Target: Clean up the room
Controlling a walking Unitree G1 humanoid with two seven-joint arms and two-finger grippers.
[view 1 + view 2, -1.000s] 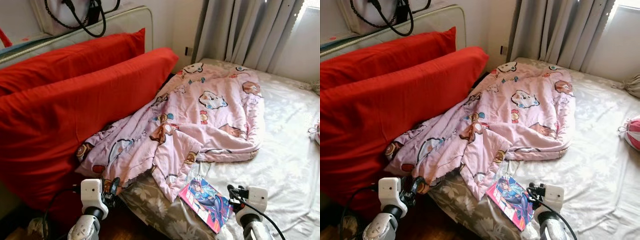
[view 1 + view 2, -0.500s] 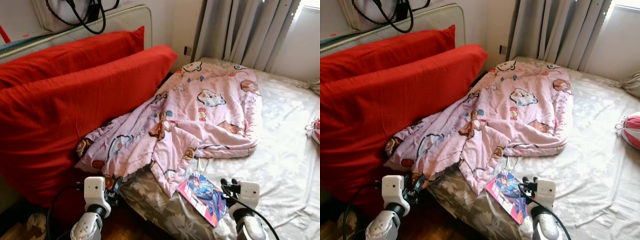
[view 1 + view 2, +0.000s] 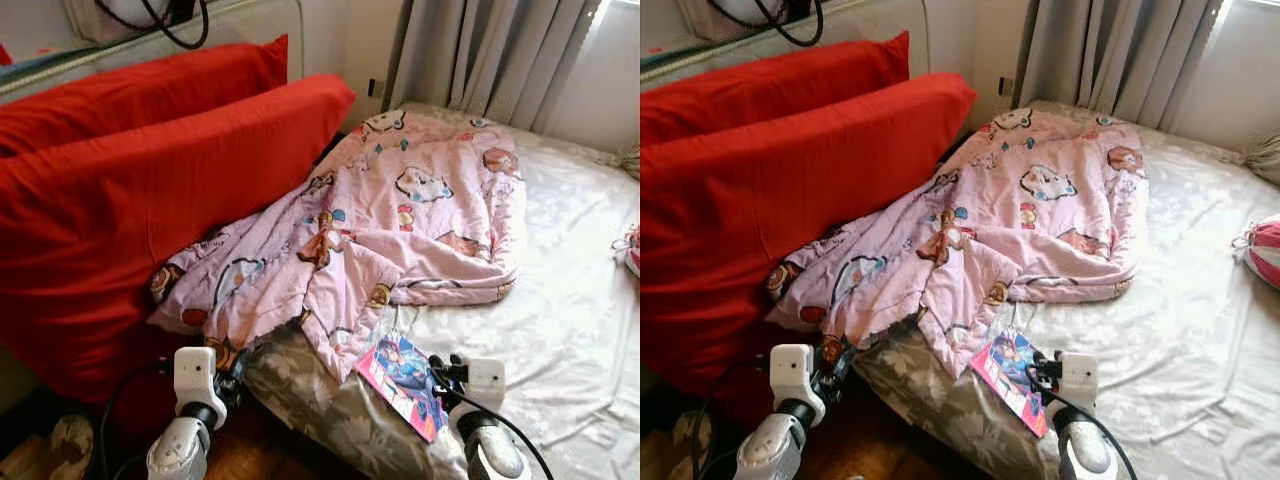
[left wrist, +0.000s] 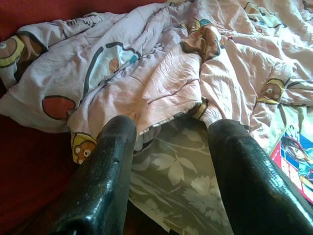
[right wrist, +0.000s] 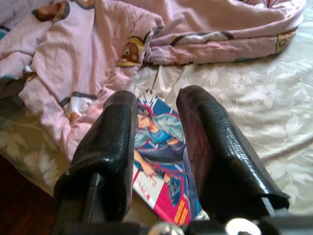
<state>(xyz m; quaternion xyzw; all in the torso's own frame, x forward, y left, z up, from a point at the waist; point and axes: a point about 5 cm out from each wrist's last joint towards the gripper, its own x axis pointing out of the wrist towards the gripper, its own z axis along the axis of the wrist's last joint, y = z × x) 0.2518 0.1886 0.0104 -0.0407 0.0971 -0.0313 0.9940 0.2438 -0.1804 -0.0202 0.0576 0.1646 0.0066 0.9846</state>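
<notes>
Much of the bed (image 3: 570,330) lay hidden. A rumpled pink quilt (image 3: 400,230), printed with cartoon bears, covered the middle of the frame and spilled over the mattress's near corner, and its upper left edge disappeared behind two big red pillows (image 3: 140,190) leaning along the left side. A black cord (image 3: 175,20) and a pale headboard (image 3: 260,25) were cut off at the top left. At the right edge only a slice of a pink-and-white striped bundle (image 3: 1262,250) showed, too little to name. The floor (image 3: 250,455) at the lower left was dark wood, with something pale and blurred in the corner.

The sheet was off-white with a faint leaf weave, wrinkled but open toward the lower right. Grey curtains (image 3: 480,55) hung in folds at the top right.

A glossy comic (image 3: 403,385) lay flat at the bed's near edge, lower centre, one corner just under the quilt's hem. The right gripper (image 5: 156,105) hung directly over it, jaws apart, not touching. The left gripper (image 4: 168,132) sat at the lower left by the mattress corner, jaws also apart, pointing at the quilt's draped edge.
</notes>
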